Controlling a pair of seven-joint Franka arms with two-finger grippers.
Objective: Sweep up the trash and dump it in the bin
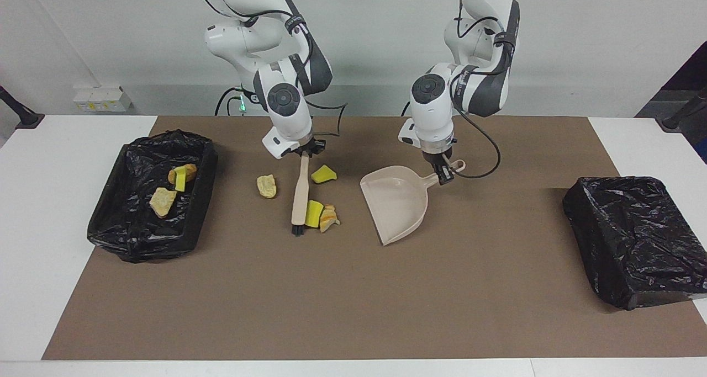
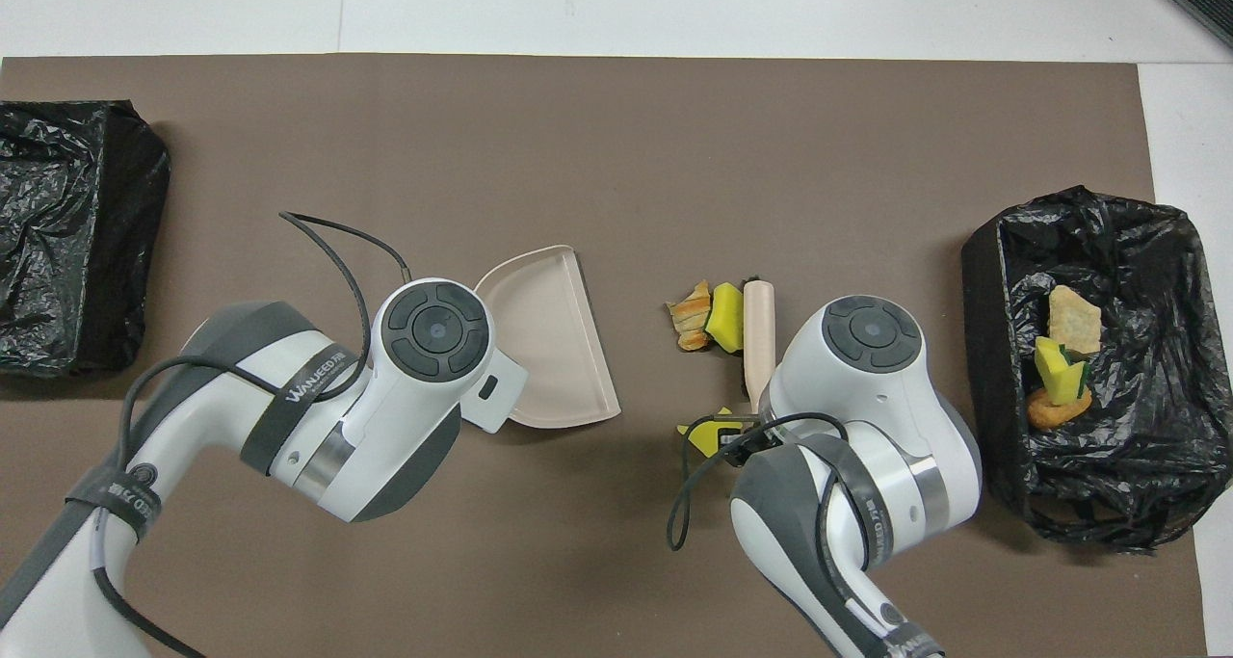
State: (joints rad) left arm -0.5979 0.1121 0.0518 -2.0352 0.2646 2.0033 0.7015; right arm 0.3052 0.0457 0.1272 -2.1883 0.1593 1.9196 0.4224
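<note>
The bin (image 1: 149, 200) at the right arm's end of the bench already holds three chunks. The right tool (image 1: 302, 154) – clamped on the brush (image 1: 299, 197) – has two pieces (image 1: 321, 216) against the bristles; two others lie loose nearer the robots. The left tool (image 1: 443, 174) grips the dustpan (image 1: 397, 203) handle. With the pan's mouth apart from the pieces, a fast stroke could scatter them – or leave the strays.
</note>
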